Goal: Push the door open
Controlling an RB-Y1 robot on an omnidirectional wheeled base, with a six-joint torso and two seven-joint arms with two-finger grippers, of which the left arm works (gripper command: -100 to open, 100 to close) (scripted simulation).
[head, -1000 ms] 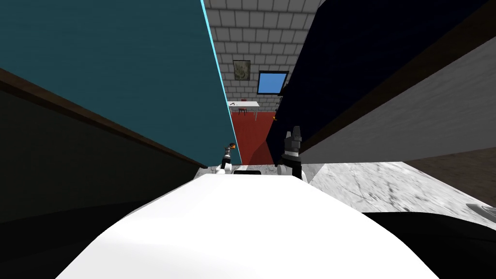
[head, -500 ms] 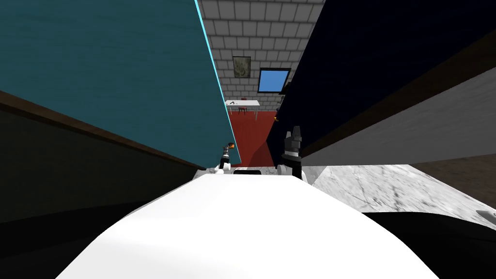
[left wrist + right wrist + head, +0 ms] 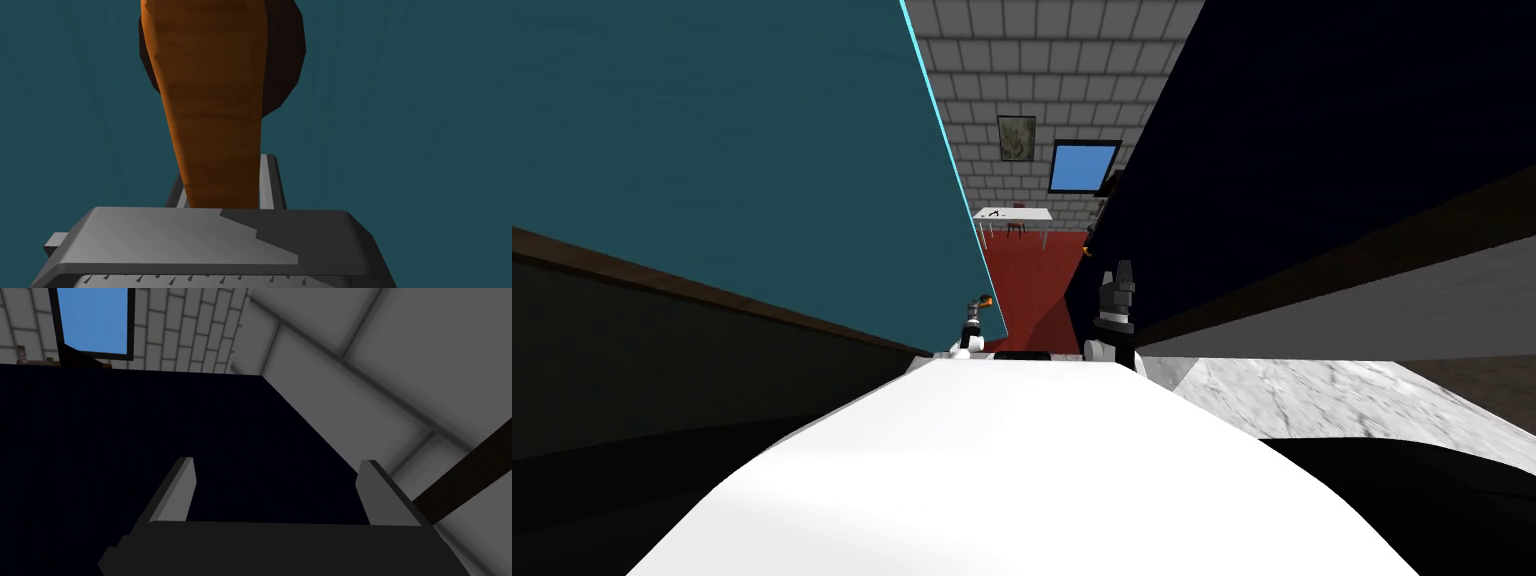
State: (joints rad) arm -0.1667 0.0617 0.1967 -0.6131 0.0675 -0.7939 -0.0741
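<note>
You are gripping the orange lever handle (image 3: 210, 125) of the teal door (image 3: 762, 150) with your left gripper (image 3: 223, 180). Its fingers (image 3: 272, 180) are clamping the lever's sides, just short of the dark round rosette (image 3: 285, 60).

The door is standing on your left, with its bright free edge angling away into the gap ahead. It is probably going to behave as a stiff, fairly heavy slab turning on its hinges, so the handle end, far from the hinges, is likely giving you the best leverage. The lever looks smooth and widens toward the rosette, so the fingers could be slipping along it. Push straight through it rather than twisting.

Your right gripper (image 3: 277, 470) is hanging with its fingers spread and nothing between them, close to the dark navy wall (image 3: 1292, 130).

Pale marble floor (image 3: 1332, 400) is lying at your right. Through the gap a red floor (image 3: 1032, 280) is leading to a white table (image 3: 1012, 214), and behind it is a grey brick wall (image 3: 1052, 60) bearing a framed picture (image 3: 1016, 137) and a blue window (image 3: 1083, 166).
</note>
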